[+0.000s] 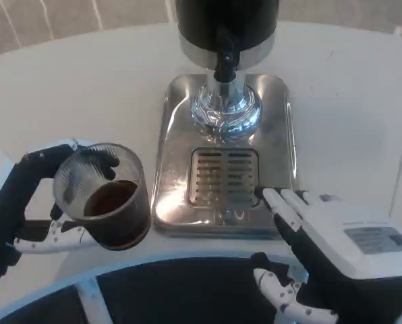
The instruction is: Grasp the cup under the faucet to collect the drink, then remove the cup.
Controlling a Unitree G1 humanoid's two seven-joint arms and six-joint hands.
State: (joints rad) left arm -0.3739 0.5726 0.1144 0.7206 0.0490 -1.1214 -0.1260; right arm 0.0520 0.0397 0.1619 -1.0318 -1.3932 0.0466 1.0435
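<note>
Cup [106, 196] is the thing to watch in the head view: it is a clear cup with dark drink in its lower part, and it is held to the left of the dispenser's steel tray [268, 121], not under the faucet [225, 62]. The left hand [32, 202] grips it, with black fingers wrapped around the far wall near the rim and white fingers showing beside its base. The cup looks tilted a little toward the camera; I cannot tell if its bottom touches the tabletop [66, 88] or hangs above it.

The right hand [322, 236] hovers above the near right corner of the tray, its fingers stretched out and apart, the fingertips reaching over the edge by the drain grille [224, 177]. It holds nothing.

Because the drink is already inside and the cup is away from the faucet, I judge the filling is done and the removing step is nearly finished. The next move needs a gentle setting down, keeping the cup level so the drink does not spill, and then a slow release of the fingers so the light cup does not tip.
</note>
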